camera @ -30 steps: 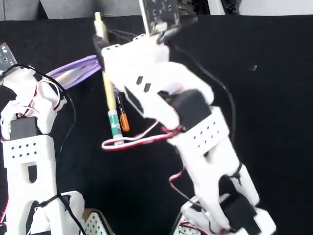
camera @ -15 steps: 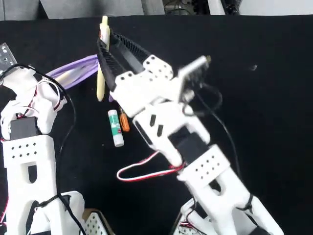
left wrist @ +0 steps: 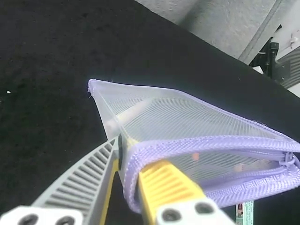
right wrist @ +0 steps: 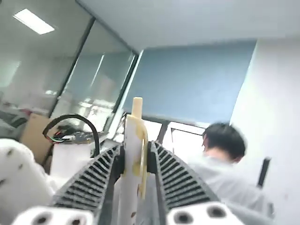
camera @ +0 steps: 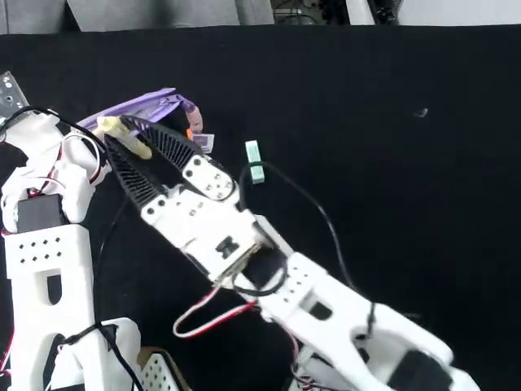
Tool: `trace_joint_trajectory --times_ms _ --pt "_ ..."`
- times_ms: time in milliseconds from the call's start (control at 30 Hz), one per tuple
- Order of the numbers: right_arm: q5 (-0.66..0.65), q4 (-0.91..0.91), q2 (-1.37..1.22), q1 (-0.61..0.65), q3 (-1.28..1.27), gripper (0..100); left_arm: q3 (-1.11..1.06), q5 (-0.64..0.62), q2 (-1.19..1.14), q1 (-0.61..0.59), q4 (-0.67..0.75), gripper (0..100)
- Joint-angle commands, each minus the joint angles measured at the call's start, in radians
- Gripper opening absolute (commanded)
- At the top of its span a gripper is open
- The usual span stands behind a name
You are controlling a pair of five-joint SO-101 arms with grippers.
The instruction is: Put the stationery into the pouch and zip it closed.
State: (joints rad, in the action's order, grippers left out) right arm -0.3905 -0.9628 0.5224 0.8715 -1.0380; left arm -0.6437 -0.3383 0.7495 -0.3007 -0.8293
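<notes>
Where half a second ago the right arm held the pale yellow pen high over the far side of the surface, it has now swung to the left. The right gripper [camera: 116, 134] is still high, just beside the purple mesh pouch [camera: 146, 106], and the pen [camera: 110, 125] does not yet point toward the pouch's mouth. Its fingers are narrow and clamped on the pen's shaft, which stands between the two ribbed fingers in the right wrist view. The left gripper [left wrist: 127, 157] has kept its place, with its fingers [left wrist: 164, 185] pinched on the pouch's zippered edge, presenting the opening to the other arm. A small green item [camera: 255, 161] lies on the black surface [camera: 407, 204] near the right arm, apart from the pouch. The step in hand looks like insertion, with the pen not yet lined up. By that reading, the pen has yet to be pushed in and released, loose pieces remain outside, and the zip is not yet drawn shut.
</notes>
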Motion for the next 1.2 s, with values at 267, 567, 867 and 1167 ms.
trace_joint_trajectory --times_ms 267,567,867,1167 --pt "-0.100 -0.454 -0.294 -0.008 0.064 1.1 -0.024 -0.008 0.014 0.016 0.098 3" --pt "-0.106 -0.755 -0.705 -0.074 0.300 1.1 -0.024 -0.008 0.014 0.016 0.094 3" --pt "-0.226 -0.793 -0.905 -0.089 0.397 1.1 -0.025 -0.008 0.005 0.008 0.097 3" --pt "-0.227 -0.787 -0.905 -0.117 0.260 1.3 -0.018 -0.008 0.014 -0.035 0.094 3"
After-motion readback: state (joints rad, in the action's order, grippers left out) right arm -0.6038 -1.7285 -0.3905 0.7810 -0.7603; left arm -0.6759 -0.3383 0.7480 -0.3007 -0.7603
